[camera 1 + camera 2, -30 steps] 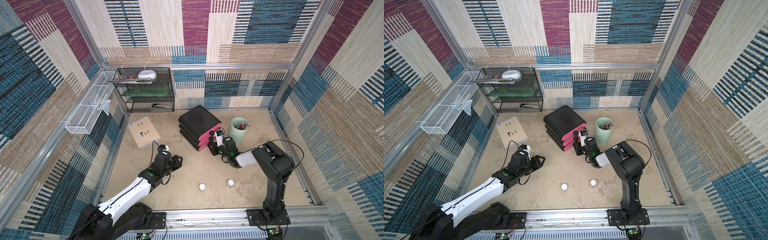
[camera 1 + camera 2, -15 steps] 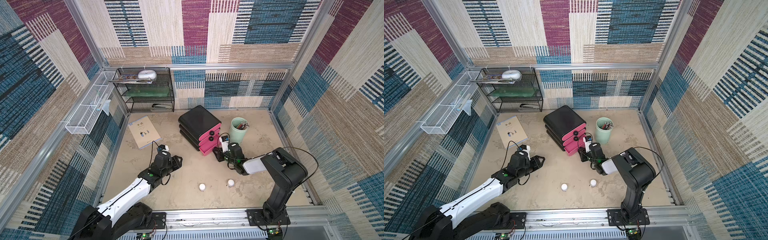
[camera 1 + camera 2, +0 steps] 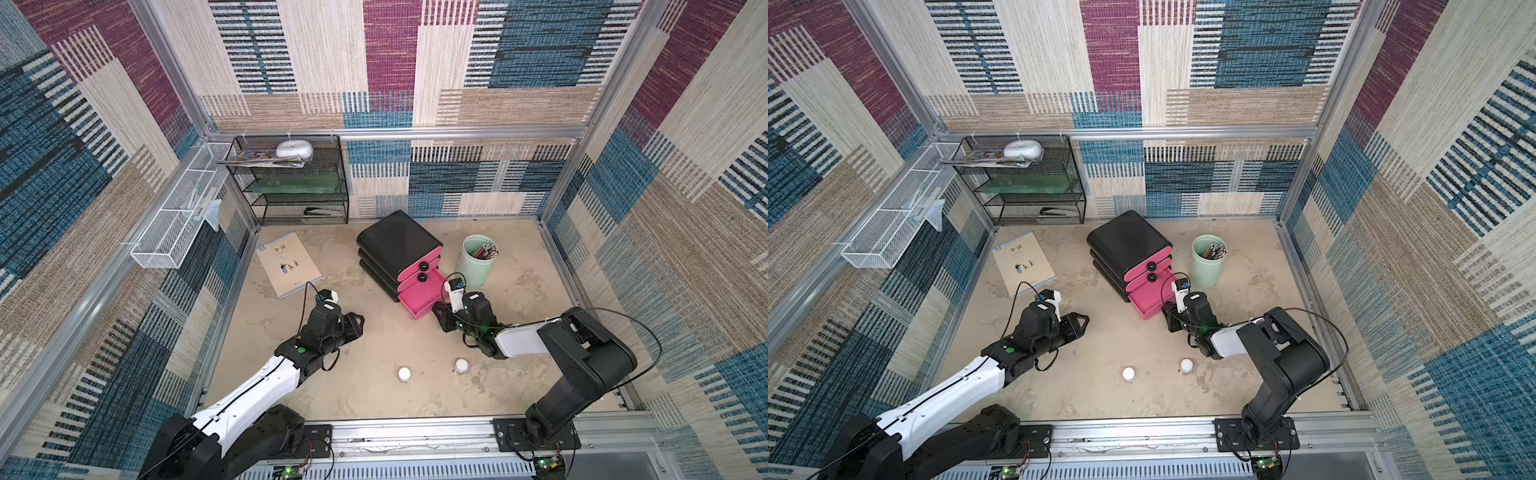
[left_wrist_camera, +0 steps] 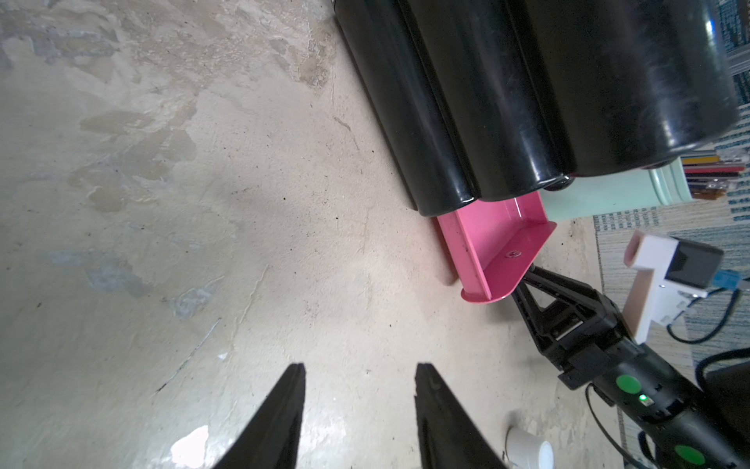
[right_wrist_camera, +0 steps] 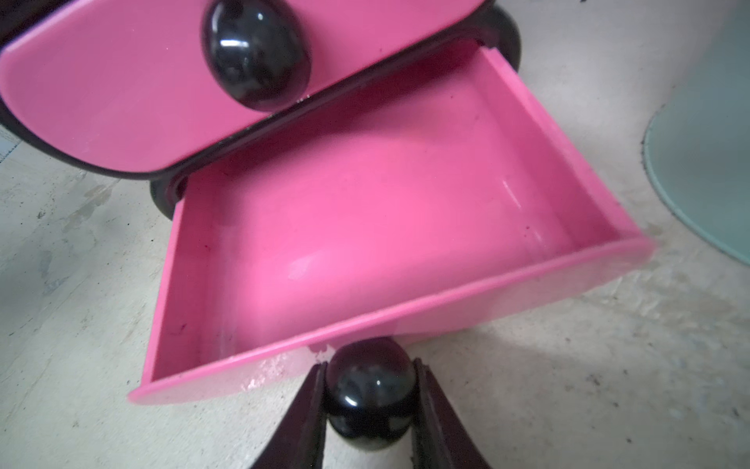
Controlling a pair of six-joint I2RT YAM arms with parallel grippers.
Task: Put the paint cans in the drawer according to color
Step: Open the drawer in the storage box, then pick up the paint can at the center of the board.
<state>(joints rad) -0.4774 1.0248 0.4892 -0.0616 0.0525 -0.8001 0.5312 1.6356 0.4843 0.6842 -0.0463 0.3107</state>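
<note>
Top view: white paint cans (image 3: 404,374) on table (image 3: 374,399), short of drawer (image 3: 395,241).
Left wrist: left claw (image 4: 359,365) parted, empty.
Right wrist: right claw (image 5: 369,365) clasps knob (image 5: 369,392) of empty bottom tray (image 5: 365,203).
Risk: a hard pull could slide tray out.

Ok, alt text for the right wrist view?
The right hand grips the round black knob of a pulled-out, empty pink plastic drawer. Above it is a shut pink drawer with its own black knob; a pale mint cup stands beside.
</note>
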